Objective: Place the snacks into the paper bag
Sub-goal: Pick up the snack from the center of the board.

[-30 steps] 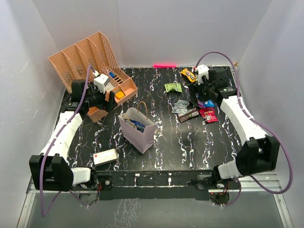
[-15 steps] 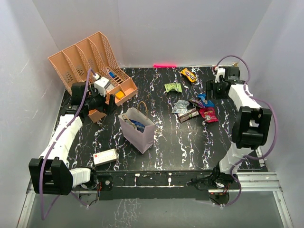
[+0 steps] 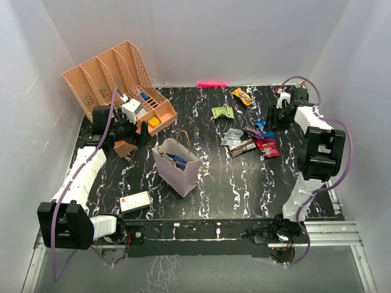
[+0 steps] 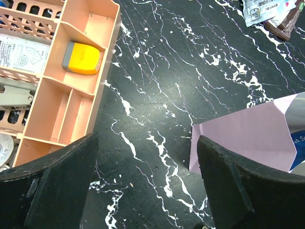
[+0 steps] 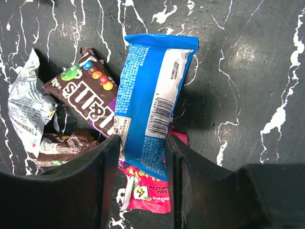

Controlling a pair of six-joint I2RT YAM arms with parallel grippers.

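Note:
The mauve paper bag stands left of centre with a blue packet inside; its corner shows in the left wrist view. My left gripper is open and empty, high over the table between the organiser and the bag. My right gripper is closing on one end of a small blue packet, over the snack pile. Beneath it lie a red packet, a brown M&M's packet, a silver wrapper and a dark brown wrapper. A green packet and a yellow-brown one lie further back.
A peach slotted organiser stands at the back left, its tray holding a yellow item. A small white box lies near the front left. A pink marker lies along the back wall.
My right arm has folded upright against the right wall, and its gripper now sits over the snack pile on the small blue packet. My left arm has barely moved.

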